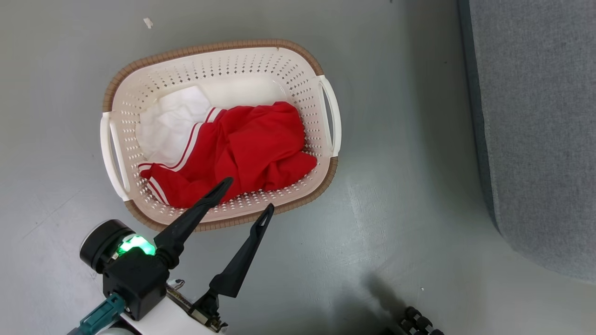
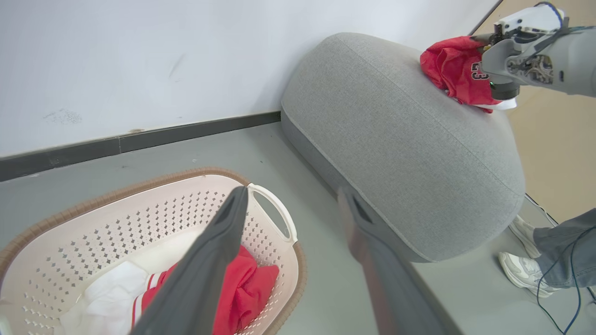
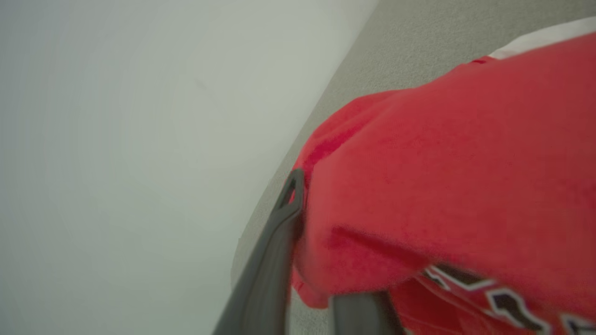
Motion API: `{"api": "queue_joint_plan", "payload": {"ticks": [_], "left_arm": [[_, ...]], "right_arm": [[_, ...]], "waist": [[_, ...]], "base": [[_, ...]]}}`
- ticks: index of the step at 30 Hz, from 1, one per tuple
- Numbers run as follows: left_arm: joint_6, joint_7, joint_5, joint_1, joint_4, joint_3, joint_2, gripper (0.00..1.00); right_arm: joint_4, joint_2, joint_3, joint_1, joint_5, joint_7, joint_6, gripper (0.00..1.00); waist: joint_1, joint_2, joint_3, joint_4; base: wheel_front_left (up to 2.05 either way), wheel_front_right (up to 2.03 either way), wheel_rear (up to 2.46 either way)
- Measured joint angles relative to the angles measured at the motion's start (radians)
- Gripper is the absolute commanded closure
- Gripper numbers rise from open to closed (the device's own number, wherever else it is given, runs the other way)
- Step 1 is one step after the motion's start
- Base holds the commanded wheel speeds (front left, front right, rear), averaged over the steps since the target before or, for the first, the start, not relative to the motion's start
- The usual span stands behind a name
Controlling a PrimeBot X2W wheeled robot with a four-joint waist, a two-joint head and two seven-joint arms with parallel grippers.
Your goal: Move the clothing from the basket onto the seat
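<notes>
The left gripper (image 1: 249, 194) hangs wide open at the lower left of the head view, its tips over the near rim of the basket (image 1: 219, 46). In the basket, centre-left of frame, lie red clothing (image 1: 253, 149) and a white cloth (image 1: 170, 125). At the upper right of the left wrist view, the right gripper (image 2: 482, 43) meets a red garment (image 2: 454, 65) lying on the seat (image 2: 396, 139). In the right wrist view that fabric hides one finger and presses against the other finger (image 3: 284, 223). I cannot tell whether the jaws grip it.

Crumpled red striped clothing (image 1: 253, 149) and a white cloth (image 1: 170, 123) lie in the cream basket (image 1: 242, 65); another red garment (image 2: 451, 70) rests atop the grey seat (image 2: 396, 153)
</notes>
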Motion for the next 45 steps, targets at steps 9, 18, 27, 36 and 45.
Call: {"api": "queue_joint_plan", "payload": {"ticks": [9,18,27,36,45], "left_arm": [[-0.019,-0.034,-0.025,-0.018,0.045,-0.005,-0.029,0.0],[-0.037,-0.076,-0.074,-0.019,0.108,0.002,-0.051,0.0],[-0.044,-0.142,-0.125,-0.019,0.168,0.063,-0.069,0.0],[-0.035,-0.218,-0.171,-0.015,0.215,0.13,-0.1,0.0],[-0.017,-0.252,-0.181,0.012,0.255,0.194,-0.124,0.0]], "right_arm": [[-0.087,0.031,0.113,0.111,0.008,-0.007,0.0,0.0],[-0.204,0.084,0.217,0.241,0.034,-0.018,0.0,0.0],[-0.321,0.163,0.353,0.369,0.059,-0.025,0.0,0.0],[-0.433,0.211,0.576,0.463,-0.011,-0.052,0.0,0.0],[-0.519,0.228,0.853,0.532,-0.134,-0.082,0.0,0.0]], "waist": [[0.0,0.0,-0.043,0.001],[-0.0001,0.0,-0.104,0.005],[0.0,0.0,-0.182,0.017],[0.0,0.0,-0.261,0.044],[0.0,0.0,-0.353,0.09]], "base": [[0.0,0.0,0.0],[0.0,0.0,0.0],[0.0,0.0,0.0],[0.0,0.0,0.0],[0.0,0.0,0.0]]}}
